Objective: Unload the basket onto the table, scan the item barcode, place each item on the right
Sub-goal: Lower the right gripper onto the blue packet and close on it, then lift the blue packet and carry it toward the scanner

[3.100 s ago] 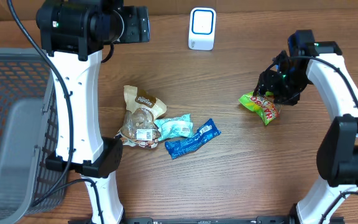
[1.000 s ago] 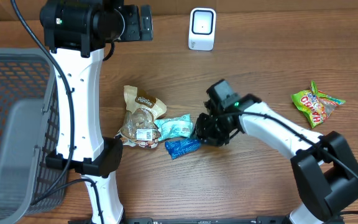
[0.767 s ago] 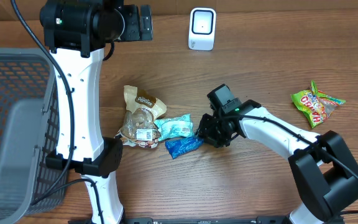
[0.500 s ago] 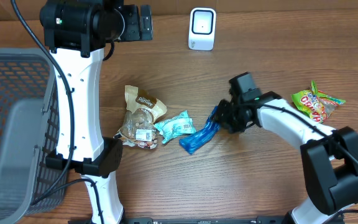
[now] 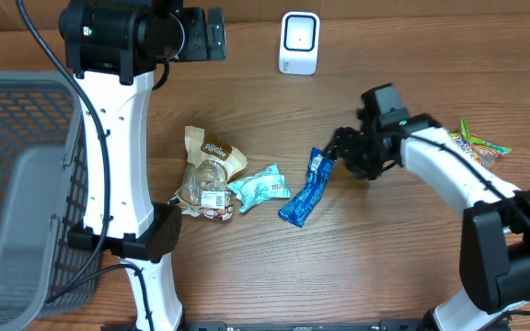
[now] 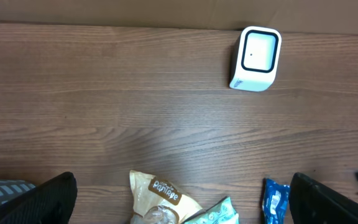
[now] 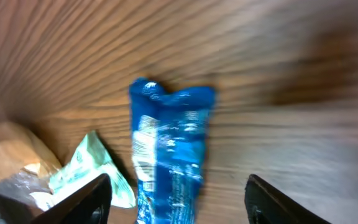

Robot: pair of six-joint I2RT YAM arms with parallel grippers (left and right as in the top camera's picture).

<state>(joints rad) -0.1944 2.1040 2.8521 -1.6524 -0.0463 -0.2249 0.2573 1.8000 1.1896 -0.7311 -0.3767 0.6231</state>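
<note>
Shifted rightward and released, the crinkled blue foil snack packet (image 5: 304,188) lies on the wooden table (image 5: 385,267), well in front of the white box scanner (image 5: 299,41). The right tool (image 5: 335,154) stands apart at its scanner-side end; the left tool (image 5: 212,35), apart, hangs left of the scanner. Scanning likely needs a regrasp.

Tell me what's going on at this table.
The right gripper hangs open at the upper end of a blue snack packet. That packet lies on the table just right of the mint-green packet. The white scanner stands at the far edge, so nothing is being scanned yet. The left gripper is open and empty, left of the scanner.
</note>
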